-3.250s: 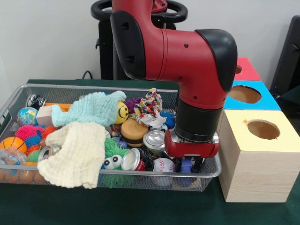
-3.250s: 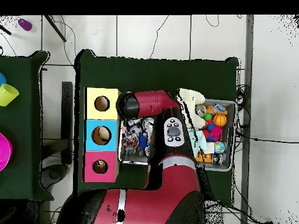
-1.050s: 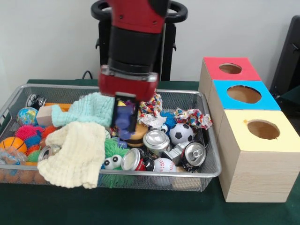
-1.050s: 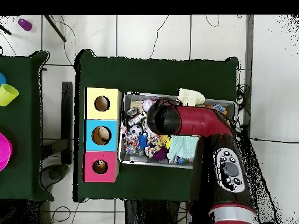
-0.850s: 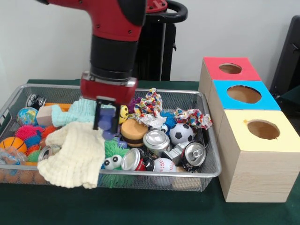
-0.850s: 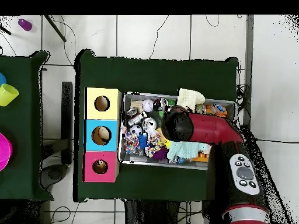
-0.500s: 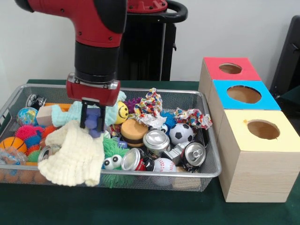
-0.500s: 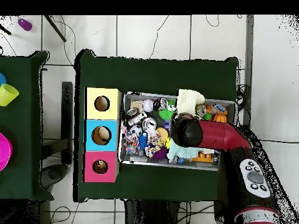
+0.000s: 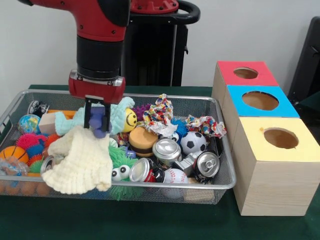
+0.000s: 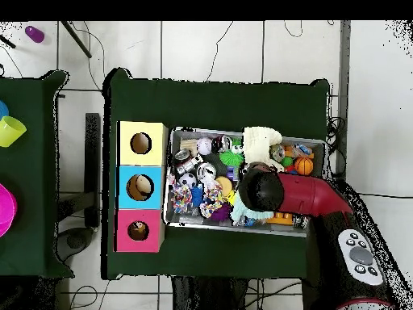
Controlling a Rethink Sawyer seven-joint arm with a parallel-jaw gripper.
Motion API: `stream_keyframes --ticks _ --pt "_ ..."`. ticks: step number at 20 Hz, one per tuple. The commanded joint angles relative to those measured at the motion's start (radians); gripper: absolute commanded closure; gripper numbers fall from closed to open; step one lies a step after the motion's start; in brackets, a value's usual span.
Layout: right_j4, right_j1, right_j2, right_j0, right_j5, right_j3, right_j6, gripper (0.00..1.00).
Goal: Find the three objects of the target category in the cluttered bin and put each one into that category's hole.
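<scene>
My gripper point(image 9: 97, 122) hangs over the left half of the wire bin point(image 9: 222, 181), shut on a small purple-blue object point(image 9: 98, 119) that shows between its dark fingers point(image 9: 88, 116). Its tips are level with the top edge of a cream cloth point(image 9: 82, 162) and right in front of a mint cloth point(image 9: 67, 122). Whether they touch the cream cloth I cannot tell. At the right stand three boxes with round holes: red point(image 9: 245, 75), blue point(image 9: 260, 100) and yellow point(image 9: 280, 137). In the overhead view the arm's wrist point(image 10: 258, 190) covers the gripper.
The bin holds cans point(image 9: 166, 149), a soccer ball point(image 9: 192, 142), a baseball point(image 9: 175, 176), a burger toy point(image 9: 142, 141), a smiley ball point(image 9: 130, 120), crumpled colourful wrappers point(image 9: 160, 112), a globe ball point(image 9: 28, 123) and spiky balls point(image 9: 30, 142). The boxes' row point(image 10: 139, 187) adjoins the bin's end.
The gripper has carried the purple-blue object leftward in the front view, from the bin's right end to the cream cloth's top edge. The cream cloth has bunched slightly.
</scene>
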Motion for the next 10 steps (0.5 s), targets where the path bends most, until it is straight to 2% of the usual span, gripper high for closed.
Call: stream_keyframes --ticks 1,2,3,5,10 --pt "-0.064 -0.007 0.094 0.001 0.01 0.082 -0.048 1.0" --pt "-0.065 -0.007 0.094 0.001 0.004 0.085 -0.044 1.0" --pt "-0.069 -0.008 0.089 0.001 -0.029 0.097 -0.022 0.0" --pt "-0.068 -0.008 0.09 -0.003 -0.067 0.11 -0.001 0.0" --pt "-0.063 0.009 0.076 0.019 -0.051 0.089 0.014 0.0"
